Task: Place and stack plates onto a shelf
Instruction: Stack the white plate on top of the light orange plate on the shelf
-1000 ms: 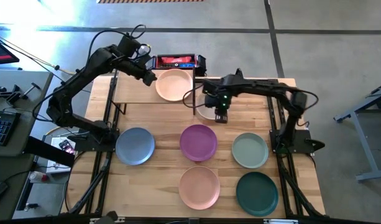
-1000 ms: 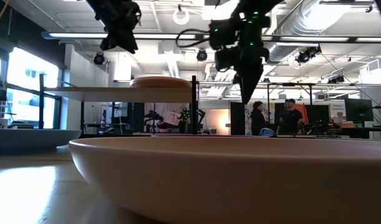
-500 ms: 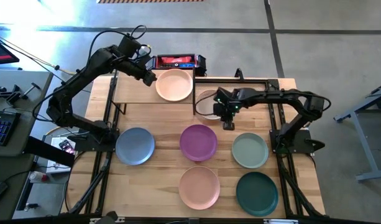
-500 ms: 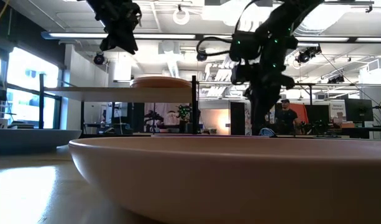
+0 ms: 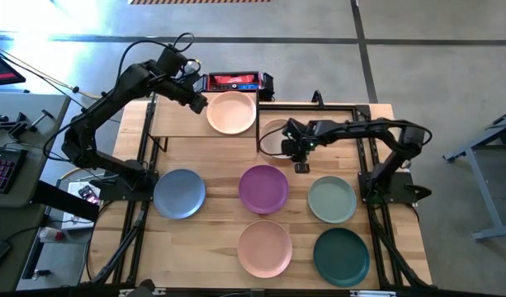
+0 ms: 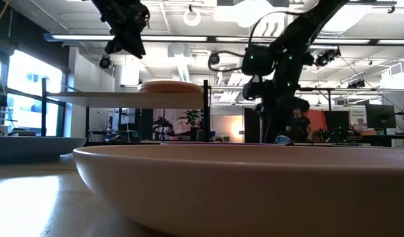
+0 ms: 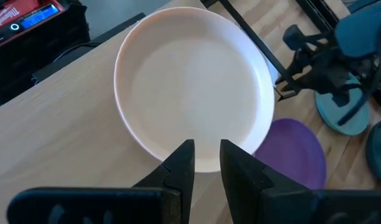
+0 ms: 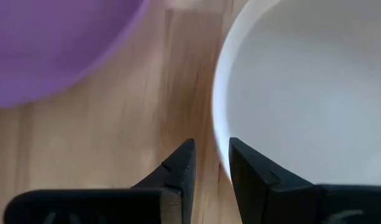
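Note:
A peach plate (image 5: pixel 231 112) lies flat on the light-wood shelf (image 5: pixel 180 120), at its right end. My left gripper (image 5: pixel 200 102) hovers above the plate's left rim, its fingers narrowly open (image 7: pixel 206 152) and well clear of it (image 6: pixel 126 45). A white plate (image 5: pixel 274 134) rests on the tabletop right of the shelf. My right gripper (image 5: pixel 301 164) is down at table height at that plate's near-right rim, open (image 8: pixel 210 155). Blue (image 5: pixel 179 193), purple (image 5: pixel 263 189), sage (image 5: pixel 332 199), pink (image 5: pixel 265 247) and dark teal (image 5: pixel 341 256) plates lie on the table. My right gripper comes at the white plate from above, pointing down, with one finger (image 8: pixel 252 171) over the plate's inside and the other (image 8: pixel 178 171) outside, astride its rim (image 8: pixel 220 127). I cannot tell whether either finger touches it. The plate lies flat on the table.
A black metal frame (image 5: pixel 319 105) surrounds the white plate right of the shelf. A red and black device (image 5: pixel 234 82) sits at the table's far edge. The pink plate's rim (image 6: pixel 208 184) fills the low view's foreground. People stand in the room behind (image 6: pixel 300 125).
My right gripper has gone down from near the shelf's height to the tabletop, drifting slightly toward the table's near edge and right, and ended at the white plate's rim.

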Action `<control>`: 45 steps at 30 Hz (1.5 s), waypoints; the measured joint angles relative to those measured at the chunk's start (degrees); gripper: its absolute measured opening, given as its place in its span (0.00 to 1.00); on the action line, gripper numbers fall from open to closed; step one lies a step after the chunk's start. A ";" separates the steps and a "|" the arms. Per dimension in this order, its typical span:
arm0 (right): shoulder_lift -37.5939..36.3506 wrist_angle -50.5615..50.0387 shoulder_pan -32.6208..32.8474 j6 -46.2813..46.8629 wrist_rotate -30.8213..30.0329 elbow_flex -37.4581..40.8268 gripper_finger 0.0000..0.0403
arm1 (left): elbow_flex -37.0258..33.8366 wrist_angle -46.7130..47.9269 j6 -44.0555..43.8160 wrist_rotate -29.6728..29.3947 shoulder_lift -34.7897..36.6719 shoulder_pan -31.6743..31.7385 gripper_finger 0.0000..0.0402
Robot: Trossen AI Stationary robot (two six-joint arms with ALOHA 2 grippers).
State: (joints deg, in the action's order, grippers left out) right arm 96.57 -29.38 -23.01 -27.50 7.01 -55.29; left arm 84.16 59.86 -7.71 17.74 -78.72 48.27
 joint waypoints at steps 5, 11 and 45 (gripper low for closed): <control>2.27 0.85 -0.26 -0.28 -1.76 0.00 0.18 | 0.00 -0.03 -1.15 -0.14 -0.11 0.00 0.16; 4.37 2.54 -0.26 -1.49 -3.42 -0.05 0.18 | 0.00 -0.12 -1.16 -0.31 -0.13 0.00 0.16; -2.68 -22.77 -2.15 3.29 -11.10 -16.94 0.00 | 0.04 -0.08 -1.11 -0.47 -0.13 0.02 0.16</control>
State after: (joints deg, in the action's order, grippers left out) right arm 93.89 -52.16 -25.16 -24.21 -4.10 -72.23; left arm 84.20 59.77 -8.82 17.27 -78.85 48.29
